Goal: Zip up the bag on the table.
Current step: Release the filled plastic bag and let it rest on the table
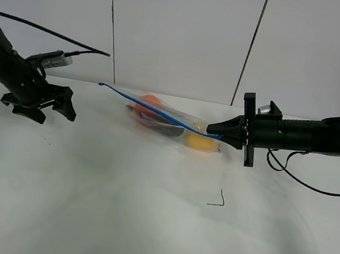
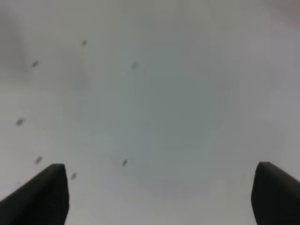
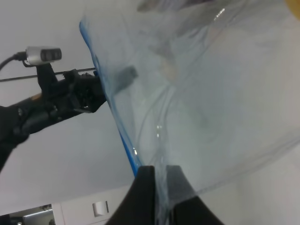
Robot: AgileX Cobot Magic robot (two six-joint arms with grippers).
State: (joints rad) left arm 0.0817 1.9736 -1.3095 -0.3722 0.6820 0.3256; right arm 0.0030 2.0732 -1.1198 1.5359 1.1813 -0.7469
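The clear bag [image 1: 166, 118] lies at the back middle of the white table [image 1: 140, 226], with orange, dark purple and yellow fruit inside. Its blue zipper strip [image 1: 153, 109] runs taut from a raised left end to my right gripper [image 1: 211, 134], which is shut on the strip's right end. The right wrist view shows the dark fingers [image 3: 146, 187] pinched together on the plastic of the bag [image 3: 211, 108] next to the blue strip [image 3: 119, 126]. My left gripper [image 1: 53, 113] hovers open far to the left, well apart from the bag. Between its wide-apart fingertips [image 2: 47, 197] lies only bare table.
A small black bent-line mark [image 1: 218, 200] sits on the table in front of the bag. Small dark specks [image 2: 124, 162] dot the surface under the left gripper. A cable [image 1: 317, 184] hangs from the right arm. A panelled white wall [image 1: 186, 32] stands behind the table.
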